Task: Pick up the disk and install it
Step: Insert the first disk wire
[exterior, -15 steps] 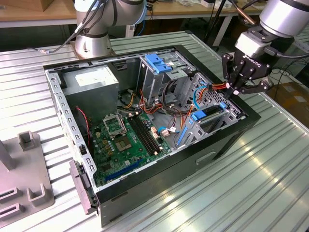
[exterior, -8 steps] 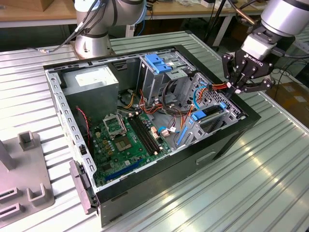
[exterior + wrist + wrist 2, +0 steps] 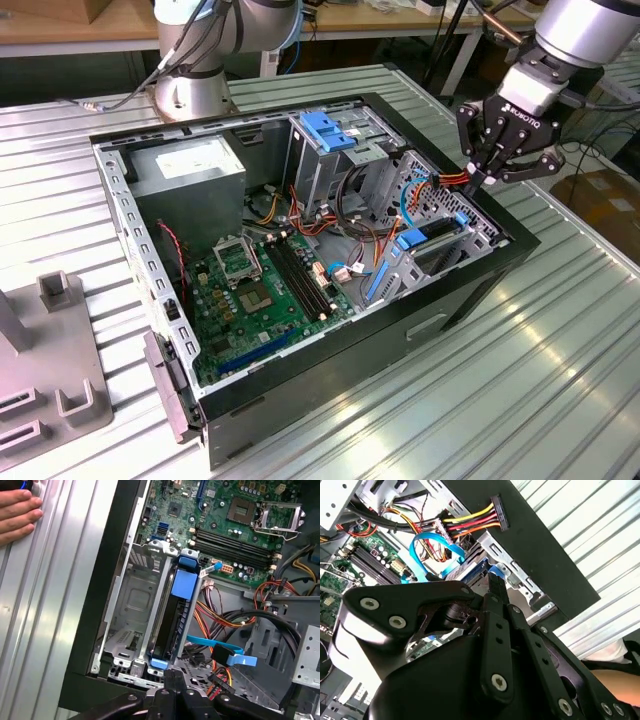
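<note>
Disk [image 3: 176, 615] on edge in bay [image 3: 131, 605], long axis toward motherboard [image 3: 225, 520] | pincer [image 3: 484, 180] pressed together

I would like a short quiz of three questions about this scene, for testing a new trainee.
1. True or false: the disk stands inside the drive bay of the computer case.
2. The disk's rail frame is: A. light blue; B. red; C. green.
3. Fill in: the gripper hovers over the case's edge on the exterior view's ___ side.
Key: 1 true; 2 A; 3 right.
</note>
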